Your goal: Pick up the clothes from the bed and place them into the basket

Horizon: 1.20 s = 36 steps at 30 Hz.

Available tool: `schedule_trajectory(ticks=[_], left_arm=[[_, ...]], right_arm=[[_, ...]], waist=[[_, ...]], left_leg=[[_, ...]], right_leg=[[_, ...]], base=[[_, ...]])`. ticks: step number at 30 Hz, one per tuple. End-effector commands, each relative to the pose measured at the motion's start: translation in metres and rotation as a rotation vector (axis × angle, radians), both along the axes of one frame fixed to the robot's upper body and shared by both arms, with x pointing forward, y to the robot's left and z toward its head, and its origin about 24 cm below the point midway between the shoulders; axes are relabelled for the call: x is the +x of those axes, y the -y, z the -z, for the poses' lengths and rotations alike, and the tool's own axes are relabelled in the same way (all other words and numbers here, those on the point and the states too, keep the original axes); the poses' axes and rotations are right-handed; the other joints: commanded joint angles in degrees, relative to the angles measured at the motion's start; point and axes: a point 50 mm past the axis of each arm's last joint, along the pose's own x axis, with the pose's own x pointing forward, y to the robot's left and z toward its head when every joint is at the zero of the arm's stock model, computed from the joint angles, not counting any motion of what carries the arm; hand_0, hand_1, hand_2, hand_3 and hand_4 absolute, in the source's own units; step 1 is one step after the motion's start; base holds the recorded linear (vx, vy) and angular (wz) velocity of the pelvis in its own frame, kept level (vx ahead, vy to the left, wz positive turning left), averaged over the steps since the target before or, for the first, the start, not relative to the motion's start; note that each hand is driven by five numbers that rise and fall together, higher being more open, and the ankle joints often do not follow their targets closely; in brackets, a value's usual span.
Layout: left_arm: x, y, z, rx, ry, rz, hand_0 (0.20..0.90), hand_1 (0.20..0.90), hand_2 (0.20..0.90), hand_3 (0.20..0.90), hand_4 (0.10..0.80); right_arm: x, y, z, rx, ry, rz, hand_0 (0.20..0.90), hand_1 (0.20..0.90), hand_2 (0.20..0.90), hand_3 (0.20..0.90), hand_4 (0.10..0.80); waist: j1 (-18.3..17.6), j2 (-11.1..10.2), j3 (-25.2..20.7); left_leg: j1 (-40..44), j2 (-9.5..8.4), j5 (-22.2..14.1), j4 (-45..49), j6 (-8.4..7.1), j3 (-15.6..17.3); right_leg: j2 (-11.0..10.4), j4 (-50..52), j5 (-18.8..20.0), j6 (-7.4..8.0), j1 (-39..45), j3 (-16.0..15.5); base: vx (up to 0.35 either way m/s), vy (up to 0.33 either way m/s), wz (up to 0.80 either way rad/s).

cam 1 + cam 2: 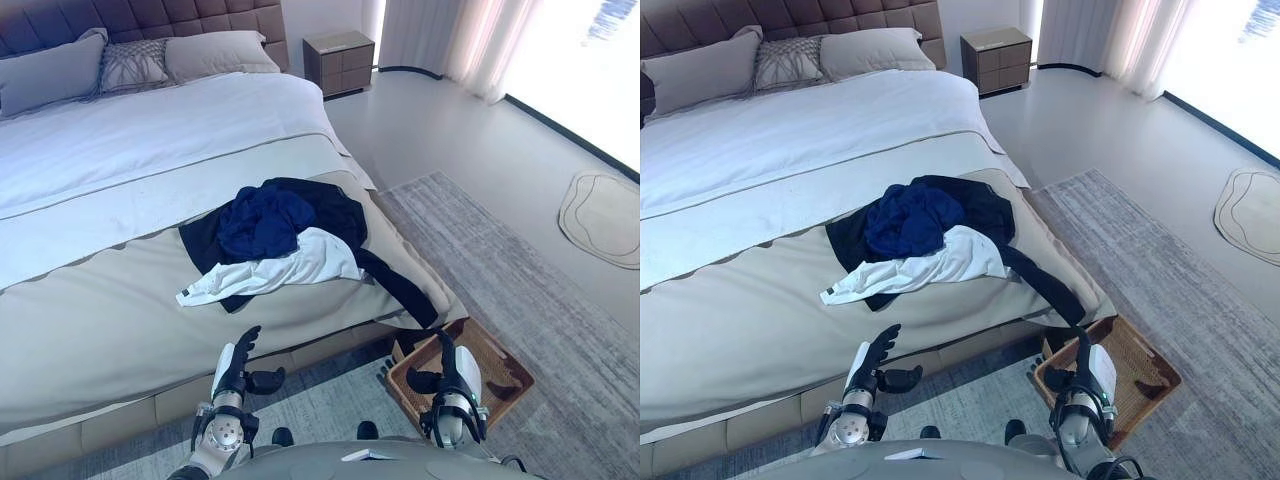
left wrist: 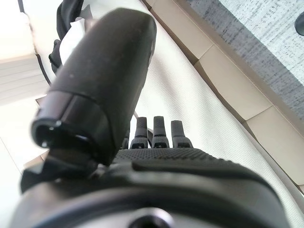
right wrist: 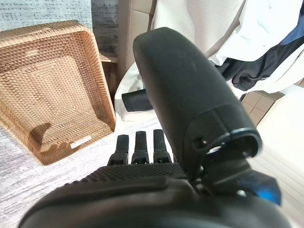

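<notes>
While clothes (image 1: 285, 240) lie heaped on bed (image 1: 100, 310), left hand (image 1: 235, 368) and right hand (image 1: 450, 375) hover spread, empty; basket (image 1: 500, 375) alongside.

clothes (image 1: 283, 243): 3 | pillows (image 1: 133, 63): 3 | basket (image 1: 500, 372): 1 | nightstand (image 1: 340, 62): 1

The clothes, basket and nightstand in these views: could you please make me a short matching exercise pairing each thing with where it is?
Things:
1. pile of clothes
2. wicker basket
3. nightstand
4. pillows

Places:
A. on the rug by the bed's foot corner
B. against the headboard
C. on the beige cover near the bed's foot
D. on the floor beside the head of the bed

Pairs: 1-C, 2-A, 3-D, 4-B
</notes>
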Motion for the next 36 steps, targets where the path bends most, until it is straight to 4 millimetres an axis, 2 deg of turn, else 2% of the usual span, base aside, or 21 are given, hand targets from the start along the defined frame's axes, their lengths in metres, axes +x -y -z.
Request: schedule_trajectory(ticks=[1, 12, 36], left_arm=[[0.0374, 0.0021, -0.0192, -0.004, 0.145, 0.059, 0.9, 0.9, 0.9, 0.9, 0.8], [0.0418, 0.0034, -0.0212, -0.019, 0.145, 0.072, 0.9, 0.9, 0.9, 0.9, 0.8], [0.0368, 0.0058, -0.018, 0.013, 0.138, 0.101, 0.9, 0.9, 0.9, 0.9, 0.8]], right_arm=[[0.034, -0.0066, -0.0162, -0.018, 0.134, -0.065, 0.9, 0.9, 0.9, 0.9, 0.8], [0.038, -0.0064, -0.0183, -0.026, 0.142, -0.062, 0.9, 0.9, 0.9, 0.9, 0.8], [0.0327, -0.0034, -0.0145, -0.047, 0.12, -0.037, 0.9, 0.9, 0.9, 0.9, 0.8]], waist=[[0.39, -1.95, 0.03], [0.52, -1.82, 0.42], [0.51, -1.66, 0.25]], left_leg=[[1.56, 1.07, -4.26, 0.35, 0.01, -1.47], [1.42, 0.97, -4.19, 0.35, 0.06, -1.79], [1.37, 0.93, -4.21, 0.35, 0.08, -1.69]], right_leg=[[-3.88, 0.57, 0.12, 3.06, 1.63, 0.21], [-3.88, 0.57, 0.23, 3.04, 1.49, 0.32], [-3.9, 0.57, 0.1, 3.03, 1.51, 0.19]], base=[[0.0, 0.0, 0.0], [0.0, 0.0, 0.0], [0.0, 0.0, 0.0]])
